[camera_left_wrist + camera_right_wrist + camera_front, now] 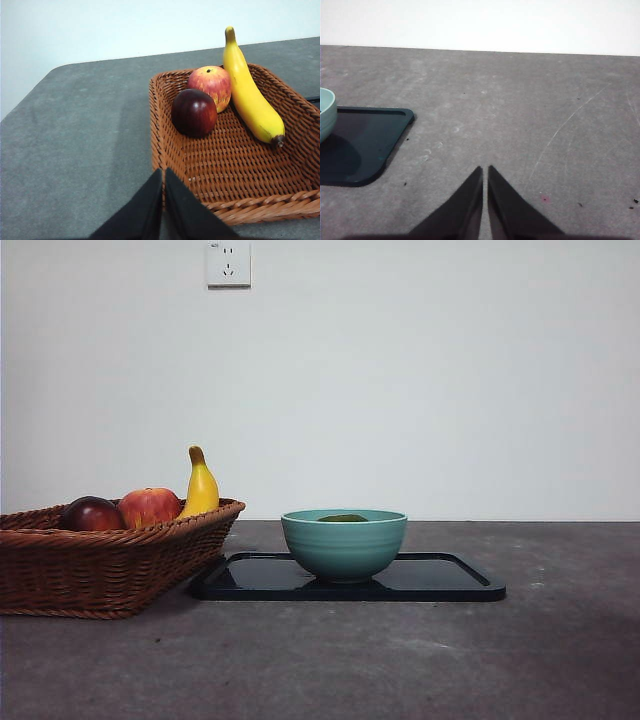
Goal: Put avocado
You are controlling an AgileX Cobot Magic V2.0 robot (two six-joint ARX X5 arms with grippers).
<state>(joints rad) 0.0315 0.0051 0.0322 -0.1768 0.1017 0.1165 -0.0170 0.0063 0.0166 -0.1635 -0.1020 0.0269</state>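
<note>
Toward the left edge of the grey table (420, 660) stands a brown wicker basket (100, 565). In it lie a dark red-purple round fruit (92, 514), a red-yellow apple (150, 506) touching it, and a yellow banana (201, 486) leaning along the basket's side, stem up. The left gripper (163, 172) hangs over the basket's near rim, its black jaws pressed together and holding nothing, apart from the fruit.

Just beside the basket, about mid-table, lies a flat black tray (450, 585). A teal bowl (344, 545) stands on it, near its middle. The avocado (343, 518) sits inside the bowl; only a dull dark-green sliver of its top shows above the rim.

Over the bare tabletop toward the right edge hangs the right gripper (485, 170), jaws likewise closed on nothing, well apart from the tray's corner and the bowl.
</note>
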